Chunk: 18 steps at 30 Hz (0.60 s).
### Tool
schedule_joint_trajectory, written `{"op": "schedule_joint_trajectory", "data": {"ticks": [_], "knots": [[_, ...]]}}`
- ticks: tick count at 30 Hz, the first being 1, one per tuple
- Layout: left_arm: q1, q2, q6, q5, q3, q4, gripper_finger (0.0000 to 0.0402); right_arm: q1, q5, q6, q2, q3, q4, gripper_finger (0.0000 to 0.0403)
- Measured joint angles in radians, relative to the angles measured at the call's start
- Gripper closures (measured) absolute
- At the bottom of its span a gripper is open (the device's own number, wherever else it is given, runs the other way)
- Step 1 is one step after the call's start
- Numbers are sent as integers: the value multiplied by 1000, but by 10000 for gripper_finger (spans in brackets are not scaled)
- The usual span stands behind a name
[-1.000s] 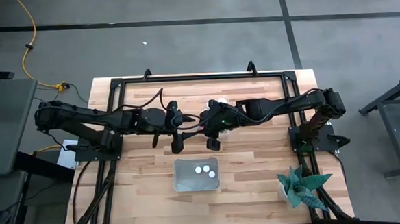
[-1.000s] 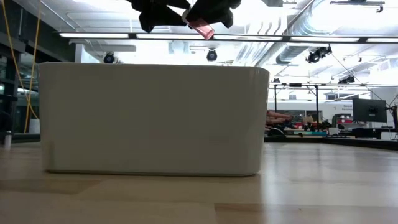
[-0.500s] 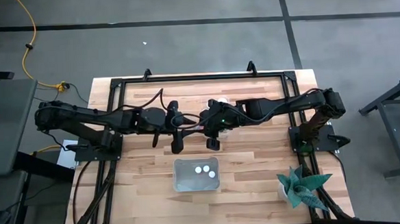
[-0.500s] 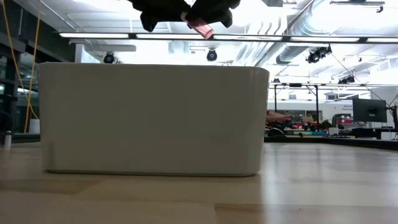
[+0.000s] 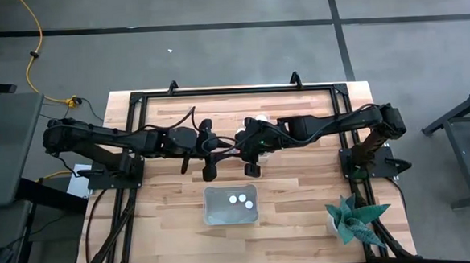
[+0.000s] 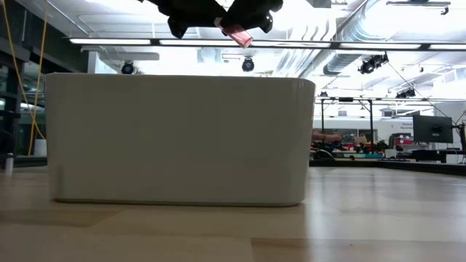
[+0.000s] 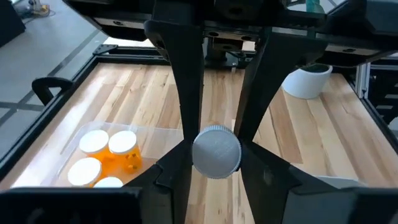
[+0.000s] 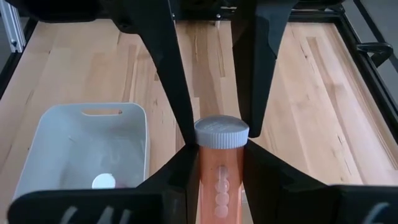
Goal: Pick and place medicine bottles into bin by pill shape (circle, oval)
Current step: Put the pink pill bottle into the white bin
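Observation:
One medicine bottle (image 8: 221,180), with a pinkish-orange body, round pills inside and a white cap, is held tilted in mid-air above the table's middle (image 5: 232,150). It shows pink in the low view (image 6: 237,33). My left gripper (image 7: 216,163) comes from the table's left and my right gripper (image 8: 221,186) from its right. Both are shut on this bottle, tip to tip. Several more bottles (image 7: 102,158) stand in a clear bin (image 7: 155,134). A white cap (image 8: 104,182) shows in the white bin (image 8: 74,134). My left gripper pinches the bottle's white cap (image 7: 216,151) between its two fingers (image 7: 177,177), coming slanting down from the table's left, along the bottle. The cap end points at my left wrist. The bottle is clear of the table. My right gripper pinches the bottle's see-through body (image 8: 221,168) between its two fingers (image 8: 180,180), below the cap. It comes slanting down from the table's right, across the bottle. The bottle is lifted clear and plainly tilted, cap end up.
The white bin (image 5: 231,204) sits at the table's near middle, below the grippers, and fills the low view (image 6: 182,138). The clear bin lies on the far side (image 5: 255,124). A potted plant (image 5: 354,220) stands at the near right corner.
My left gripper has edged a little toward the table's right, closer to the bottle and my right gripper. The bottle has stayed in mid-air between the two grippers.

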Motion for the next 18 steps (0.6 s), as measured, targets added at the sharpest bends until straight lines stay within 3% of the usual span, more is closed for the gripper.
{"op": "schedule_joint_trajectory", "data": {"ticks": [9,18], "knots": [[0,-2,15,6,0,2,310,0,0,-2,-1,0,-9,313],[0,-2,16,9,0,-1,312,0,27,-6,-1,1,-14,226]]}}
